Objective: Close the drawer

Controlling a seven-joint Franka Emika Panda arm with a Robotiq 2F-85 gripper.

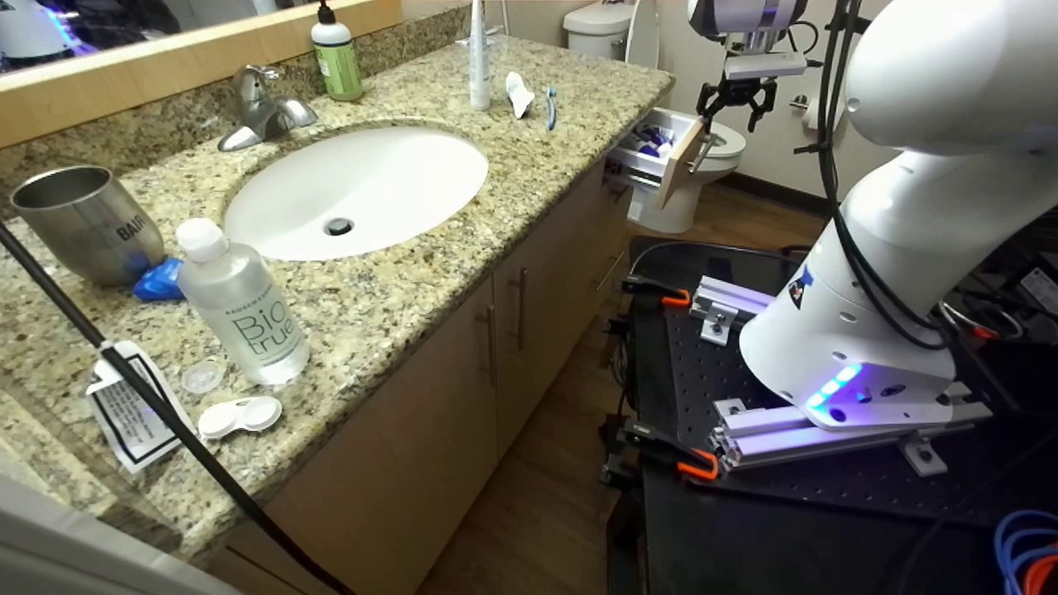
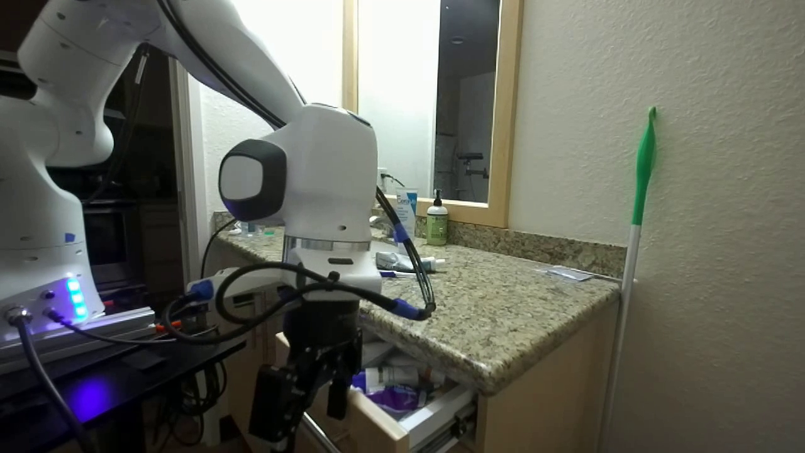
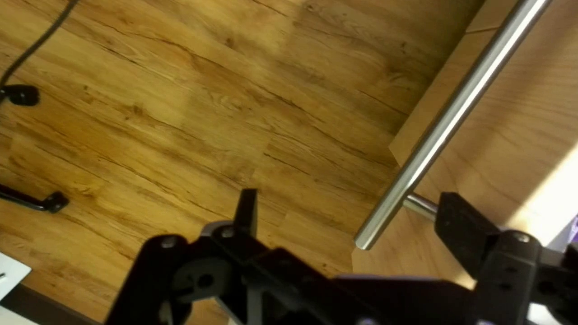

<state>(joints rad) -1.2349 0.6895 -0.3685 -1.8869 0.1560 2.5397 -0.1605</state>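
My black gripper (image 3: 348, 198) points down with its two fingers spread, a wide gap between them. In the wrist view the end of a round metal bar handle (image 3: 451, 122) shows in that gap; I cannot tell whether a finger touches it. The handle is fixed to the pale wooden front of the drawer (image 2: 377, 425), which stands pulled out beneath the end of a speckled granite countertop (image 1: 430, 268). Purple, blue and white items (image 2: 399, 397) lie jumbled inside it. Below my fingers is a wood-plank floor (image 3: 180, 122). In an exterior view a white toilet (image 1: 729, 145) stands beyond the drawer. Along the countertop, going away from the drawer, are a blue toothbrush (image 1: 551, 107), an upright tube (image 1: 479, 62), an oval white sink (image 1: 397, 178) with a chrome faucet (image 1: 263, 111), a green-labelled pump bottle (image 1: 336, 62), and a clear bottle (image 1: 248, 314) marked "Bio true" near a steel cup (image 1: 91, 227).
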